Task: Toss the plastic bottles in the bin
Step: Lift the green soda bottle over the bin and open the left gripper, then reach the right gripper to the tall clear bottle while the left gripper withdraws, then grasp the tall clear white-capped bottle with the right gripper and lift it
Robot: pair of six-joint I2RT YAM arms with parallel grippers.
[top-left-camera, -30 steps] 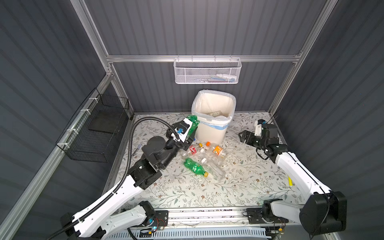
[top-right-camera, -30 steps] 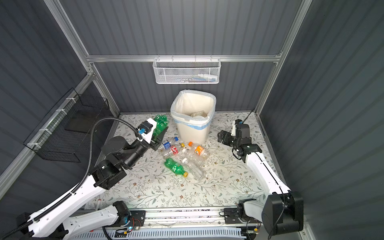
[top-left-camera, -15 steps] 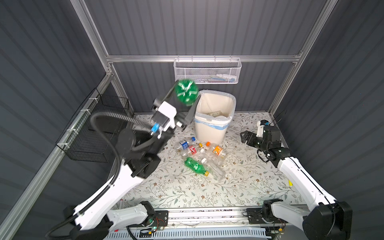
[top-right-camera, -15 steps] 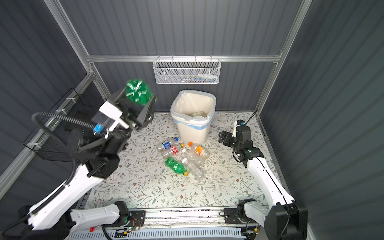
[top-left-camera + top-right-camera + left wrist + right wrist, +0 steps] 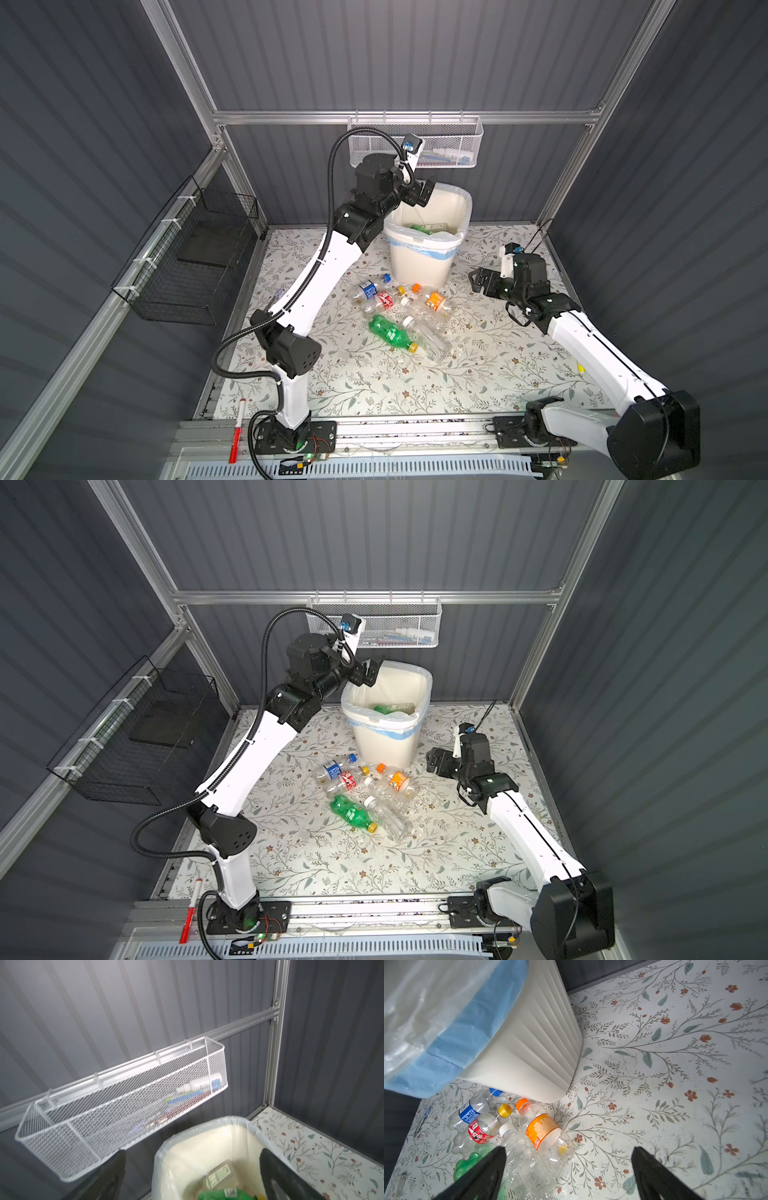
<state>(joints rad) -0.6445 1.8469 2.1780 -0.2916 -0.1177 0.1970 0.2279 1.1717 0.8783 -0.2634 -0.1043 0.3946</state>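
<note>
We see the bin (image 5: 422,259) at the back of the table holding a green bottle (image 5: 417,227) beside a clear labelled bottle (image 5: 220,1174), though we cannot tell which way either points. The left gripper (image 5: 420,194) hangs over the bin's far-left rim, jaws wide apart and empty. The right gripper (image 5: 478,281) sits low just right of the bin, likewise spread and touching nothing. The other bottles (image 5: 434,300) lie on their sides before the bin, the green one (image 5: 388,330) running diagonally, yellow cap toward the near right.
</note>
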